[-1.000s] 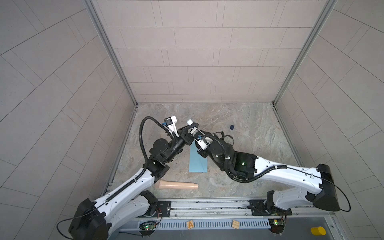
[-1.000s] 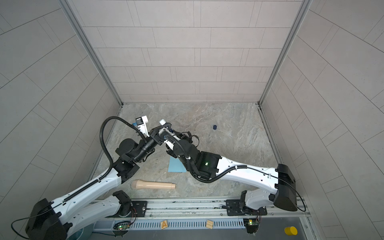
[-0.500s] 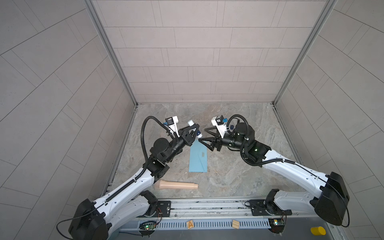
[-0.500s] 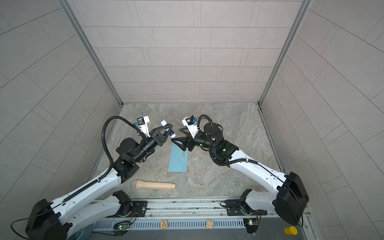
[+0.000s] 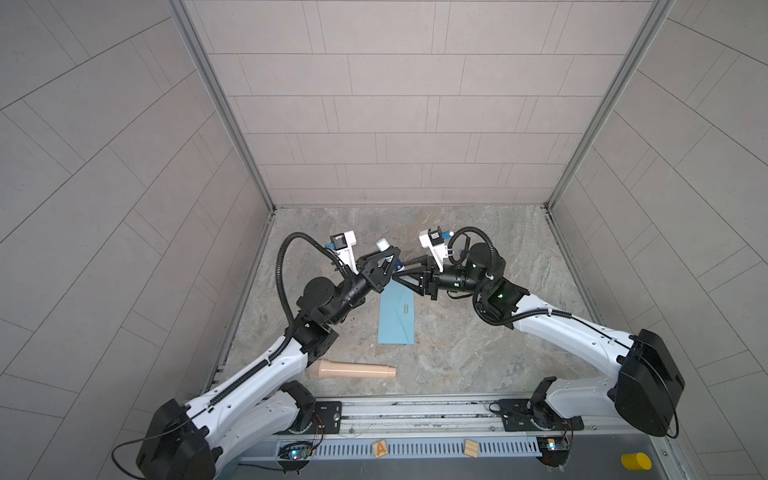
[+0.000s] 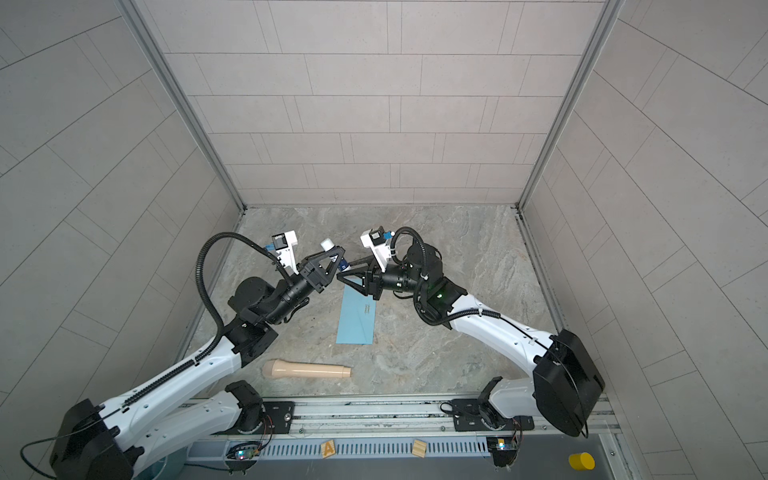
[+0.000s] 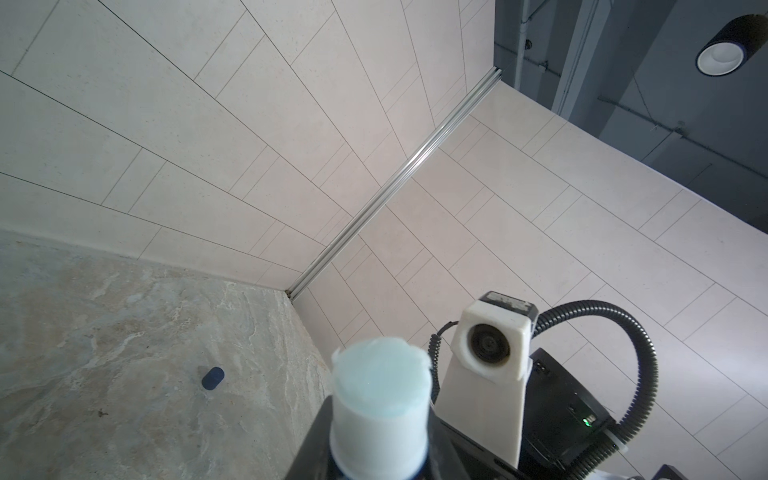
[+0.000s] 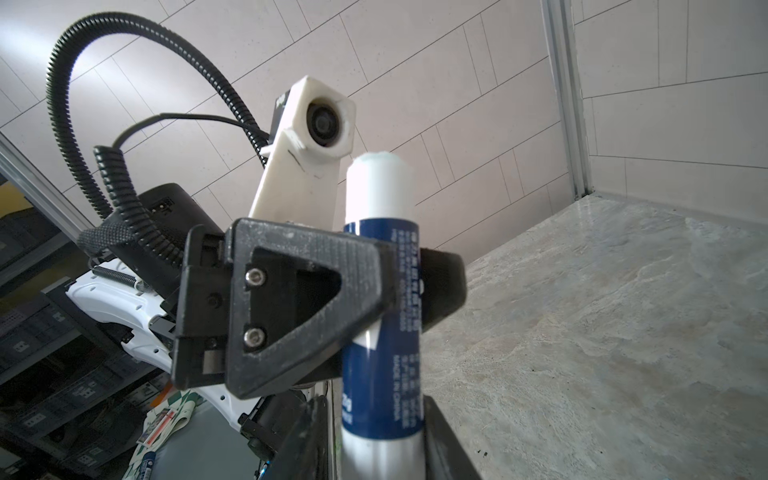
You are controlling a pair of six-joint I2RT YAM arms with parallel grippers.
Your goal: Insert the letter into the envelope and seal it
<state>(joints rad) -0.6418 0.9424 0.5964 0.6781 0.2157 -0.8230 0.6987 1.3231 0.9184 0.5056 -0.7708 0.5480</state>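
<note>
1. Left gripper: fingers clamped on the blue body of a glue stick. The stick is upright, its pale glue end on top.
2. Right gripper: fingers narrow and flanking the stick's lower end, tip to tip with the left gripper. Cannot tell whether they grip it.
3. Envelope: flat on the table, frame centre in a top view, with the flap lying flat. The right fingers cover its upper end.
4. Beige cylinder: lies lower centre, apart from the envelope.
5. Dark blue cap: on the table, lower left of the left wrist view.
</note>
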